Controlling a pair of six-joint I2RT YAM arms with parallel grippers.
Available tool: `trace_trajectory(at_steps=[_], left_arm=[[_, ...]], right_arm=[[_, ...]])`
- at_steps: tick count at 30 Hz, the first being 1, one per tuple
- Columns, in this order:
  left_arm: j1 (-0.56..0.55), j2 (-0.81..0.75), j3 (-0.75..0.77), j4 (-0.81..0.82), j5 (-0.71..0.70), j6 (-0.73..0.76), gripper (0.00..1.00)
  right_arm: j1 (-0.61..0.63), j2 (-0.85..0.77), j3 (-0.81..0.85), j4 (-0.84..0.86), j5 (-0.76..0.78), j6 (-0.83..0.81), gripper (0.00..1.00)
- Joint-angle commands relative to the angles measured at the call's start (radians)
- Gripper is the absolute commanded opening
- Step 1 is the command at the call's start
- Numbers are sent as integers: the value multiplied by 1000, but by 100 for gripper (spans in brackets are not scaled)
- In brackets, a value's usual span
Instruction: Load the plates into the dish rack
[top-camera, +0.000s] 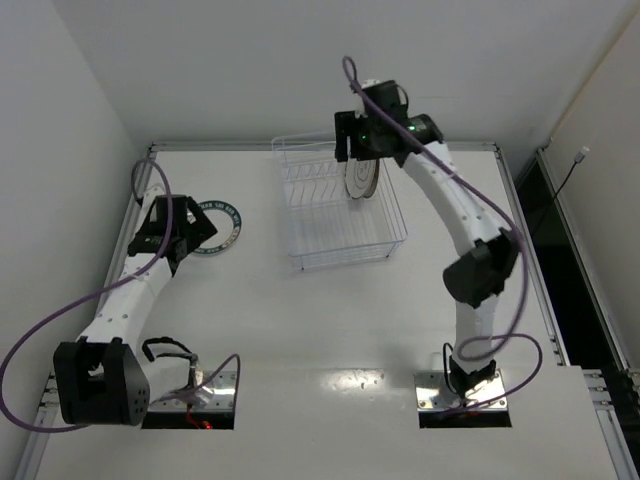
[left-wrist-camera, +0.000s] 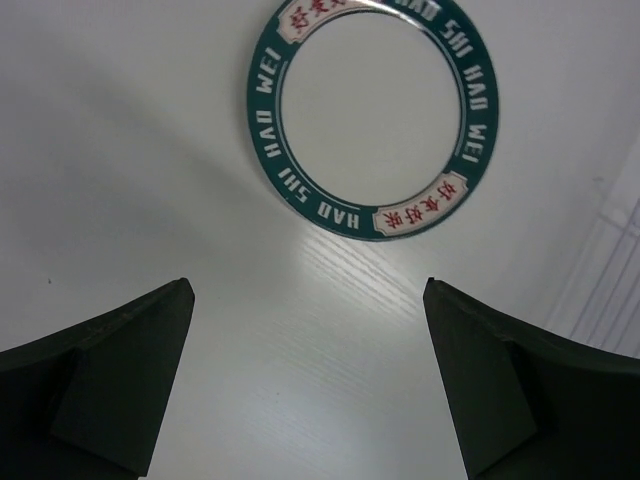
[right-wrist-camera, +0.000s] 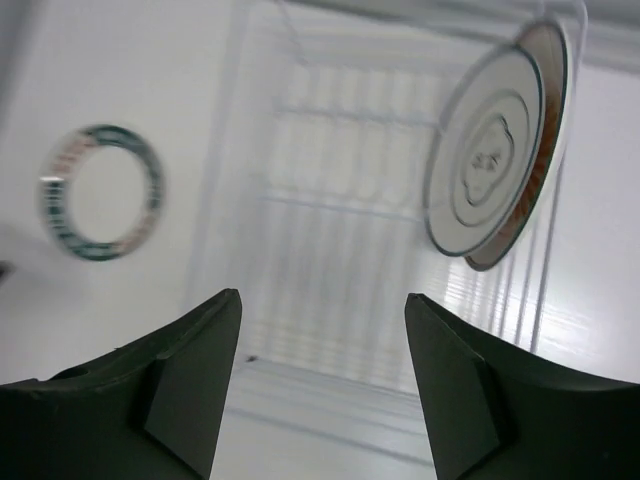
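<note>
teal plate (left-wrist-camera: 375, 115) is lying flat at upper centre, straight ahead of the open left gripper (left-wrist-camera: 308, 290); right gripper (right-wrist-camera: 322, 298) is hovering open over the rack (right-wrist-camera: 330, 205).

We see a robot lab: a white table (top-camera: 320, 330) with plain white walls (top-camera: 250, 60) at its far and left edges, and a left arm (top-camera: 125, 300) and right arm (top-camera: 458, 208) bolted at its near edge.

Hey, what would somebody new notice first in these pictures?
The teal-rimmed plate, lettered around its band, lies flat on the table left of the dish rack, just ahead of the open left gripper. In the rack, a white plate stands on edge with an orange-edged plate behind it, the open right gripper hovering above.
</note>
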Motion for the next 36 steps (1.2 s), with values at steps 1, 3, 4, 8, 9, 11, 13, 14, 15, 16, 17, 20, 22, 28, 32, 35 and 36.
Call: trace_trajectory(at_steps=[1,3,4,8,9,11,13,14,15,16,17,20,22,28,32,35,36], left_arm=[[131,25,-81,185,185,-128,99],[215,54,-154,294,258,-205,99],[240,68,-178,378,326,-232,99],[300,152,-291,581,398,-383,99],[300,171,-303,613,398,-404,99],[311,209,-331,717,386,-456,99],[311,269,-374,790,372,-529,99],[311,292,-374,854,372,-548,99],[311,318,-386,882,372,-561,95],[311,344,-386,899,372,-575,90],[311,393,-386,932,372,-575,70],[311,465,-356,943,400,-589,52],[320,534,-308,953,450,-566,44],[320,521,-244,916,465,-553,0],[320,416,-123,772,412,-512,0],[320,366,1,749,421,-538,0],[320,355,32,749,438,-565,0]], right_arm=[[-19,-197,-69,135,-291,20,64],[-28,-235,-95,135,-351,21,64],[-28,-236,-95,118,-394,11,64],[-61,-298,-152,90,-437,-12,64],[-61,-314,-170,90,-437,-12,64],[-87,-340,-208,103,-426,-12,64],[-102,-360,-209,90,-426,-12,64],[-114,-360,-209,81,-417,-12,64],[-114,-360,-197,71,-417,-12,64],[-123,-360,-196,60,-417,-24,64],[-124,-360,-183,40,-417,-24,64],[-143,-360,-183,18,-417,-24,64],[-143,-369,-183,18,-417,-24,64],[-173,-369,-193,15,-436,-35,64],[-182,-369,-229,67,-484,-9,64],[-192,-360,-262,147,-575,36,64],[-193,-360,-273,176,-609,53,64]])
